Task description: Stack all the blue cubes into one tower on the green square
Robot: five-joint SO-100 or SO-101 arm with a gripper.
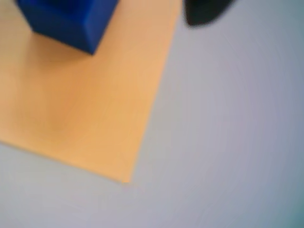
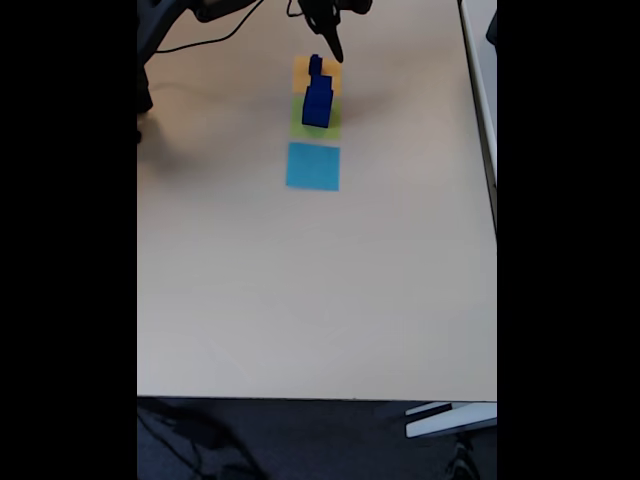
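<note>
Fixed view: the gripper (image 2: 330, 45) hangs at the far end of the table (image 2: 300, 300), its dark tip pointing down just above and slightly to the right of the top of the tower (image 2: 318, 92). Whether the jaws are parted or closed cannot be told; they are too small and dark here, and nothing is seen held between them. The tower stands directly below and a little nearer than the gripper, on the green square (image 2: 316, 122); its dark blue cubes rise in a tapering column, the smallest cube (image 2: 316, 66) standing apart on the orange square, and the separate levels are hard to pick apart at this size. Just beyond the green square lies an orange square (image 2: 317, 74), partly hidden behind the tower's upper part. Just nearer than the green square lies a light-blue square (image 2: 313, 166), bare. The three squares form a line running from far to near. A black cable (image 2: 215, 38) crosses the far left of the table.

In the wrist view, which is blurred, a dark fingertip (image 1: 204, 12) shows at the top edge, over grey tabletop (image 1: 228, 133) just right of the orange square (image 1: 85, 104). A blue cube (image 1: 71, 21) sits at the upper left, over the orange sheet.
</note>
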